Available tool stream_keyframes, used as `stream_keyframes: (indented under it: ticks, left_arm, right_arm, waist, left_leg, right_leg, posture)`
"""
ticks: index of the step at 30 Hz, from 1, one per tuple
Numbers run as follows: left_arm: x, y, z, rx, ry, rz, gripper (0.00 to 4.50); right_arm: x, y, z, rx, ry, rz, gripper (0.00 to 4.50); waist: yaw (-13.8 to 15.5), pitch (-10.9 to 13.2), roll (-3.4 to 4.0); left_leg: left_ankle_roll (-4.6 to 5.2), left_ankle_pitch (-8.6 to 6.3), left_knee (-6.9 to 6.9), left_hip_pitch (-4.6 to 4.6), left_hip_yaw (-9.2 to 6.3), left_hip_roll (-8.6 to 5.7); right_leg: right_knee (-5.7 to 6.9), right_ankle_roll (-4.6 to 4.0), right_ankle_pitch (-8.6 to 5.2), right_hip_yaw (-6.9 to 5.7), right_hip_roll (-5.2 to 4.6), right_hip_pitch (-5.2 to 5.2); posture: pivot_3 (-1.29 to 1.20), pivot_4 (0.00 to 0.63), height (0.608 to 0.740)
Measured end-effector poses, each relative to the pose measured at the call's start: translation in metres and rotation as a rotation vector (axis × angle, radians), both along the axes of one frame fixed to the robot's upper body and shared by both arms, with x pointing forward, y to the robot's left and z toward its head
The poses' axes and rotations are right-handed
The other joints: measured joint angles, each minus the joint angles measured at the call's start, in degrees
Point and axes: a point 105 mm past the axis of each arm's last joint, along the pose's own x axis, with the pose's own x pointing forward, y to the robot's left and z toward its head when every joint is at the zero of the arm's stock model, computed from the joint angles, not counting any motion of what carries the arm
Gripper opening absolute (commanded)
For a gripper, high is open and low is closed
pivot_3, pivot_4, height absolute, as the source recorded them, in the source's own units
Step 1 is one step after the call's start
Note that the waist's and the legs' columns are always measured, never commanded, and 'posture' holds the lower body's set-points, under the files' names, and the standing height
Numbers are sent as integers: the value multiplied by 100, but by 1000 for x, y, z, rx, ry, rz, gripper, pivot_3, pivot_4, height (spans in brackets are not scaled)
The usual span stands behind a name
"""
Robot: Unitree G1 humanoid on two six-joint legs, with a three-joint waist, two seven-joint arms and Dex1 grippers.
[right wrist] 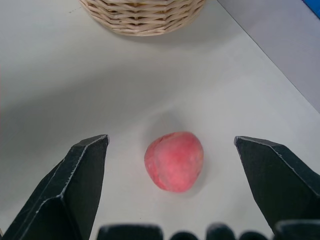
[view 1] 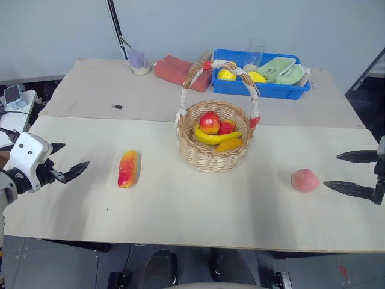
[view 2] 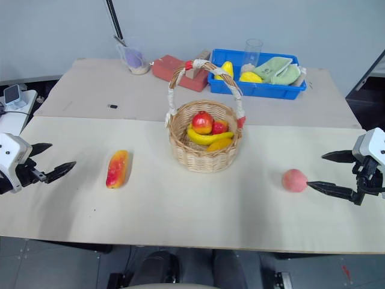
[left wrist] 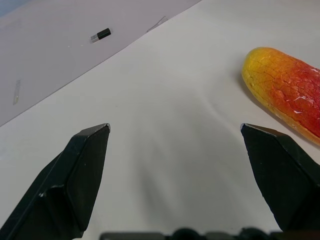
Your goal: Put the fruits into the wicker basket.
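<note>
Right gripper spread wide, empty, hovering low over the table. Peach lies just ahead of its tips, lined up between the jaws, not touched. Past the peach, further along the same line, the basket stands well apart from the hand.

Left gripper also fully spread, empty. Mango lies near, ahead and off toward the basket side, outside the jaw gap in the wrist view; basket sits beyond it.

Handling, as a guess: both look like light hollow toy fruit, hard skin (glossy on the mango, dull on the peach), stiff, not fragile but likely slippery. Peach is round, so it could roll or squirt out; pinch it across the widest middle. Mango is long with a crackled painted surface; take it across the short width near mid-length, so the left wrist probably needs turning first.

Basket already holds other toy fruit, and its tall handle arches over the opening, so drops should come in from the side of it.

No brands, labels or readable writing anywhere.
</note>
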Motion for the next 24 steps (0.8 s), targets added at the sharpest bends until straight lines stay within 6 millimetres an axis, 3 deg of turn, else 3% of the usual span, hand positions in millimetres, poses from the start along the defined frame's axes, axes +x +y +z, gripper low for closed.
stream_keyframes:
  ticks: [12,18,24]
  left_arm:
    - [-2,-9,4,24,-15,-52,4500]
    - [5,-7,22,-32,-89,-29,4500]
    - [2,-17,14,-104,-53,-42,4500]
  right_arm:
    - [4,5,4,-2,-20,22,4469]
    - [8,8,8,0,-43,34,4469]
    - [9,11,7,7,-41,46,4469]
  waist:
    - [2,0,0]
    - [-1,0,1]
    - [-6,0,0]
  left_leg:
    - [0,0,0,0,0,0]
    - [0,0,0,0,0,0]
    - [0,0,0,0,0,0]
  right_leg:
    - [0,0,0,0,0,0]
    - [1,-1,0,0,0,0]
    - [1,-1,0,1,0,0]
  posture:
    - [0,150,703]
    - [0,150,703]
    - [0,150,703]
